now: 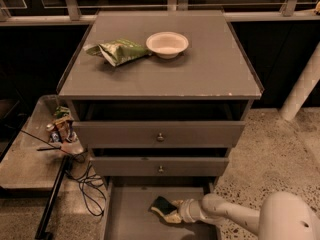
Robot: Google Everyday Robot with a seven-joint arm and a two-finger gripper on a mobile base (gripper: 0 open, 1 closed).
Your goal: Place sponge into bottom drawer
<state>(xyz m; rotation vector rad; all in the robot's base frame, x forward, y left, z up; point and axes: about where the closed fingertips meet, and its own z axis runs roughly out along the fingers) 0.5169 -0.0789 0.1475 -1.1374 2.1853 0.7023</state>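
Note:
The sponge (161, 205), dark green over pale yellow foam, is inside the open bottom drawer (132, 219), low over its flat grey floor near the middle. My gripper (172, 213) reaches in from the right at the end of the white arm (225, 215) and is shut on the sponge's right end. I cannot tell whether the sponge touches the drawer floor.
Two shut grey drawer fronts with round knobs (160, 137) sit above the open drawer. On the cabinet top lie a green foil snack bag (119, 51) and a white bowl (167, 44). A low side table with clutter (62, 131) and cables (87, 184) stands at the left.

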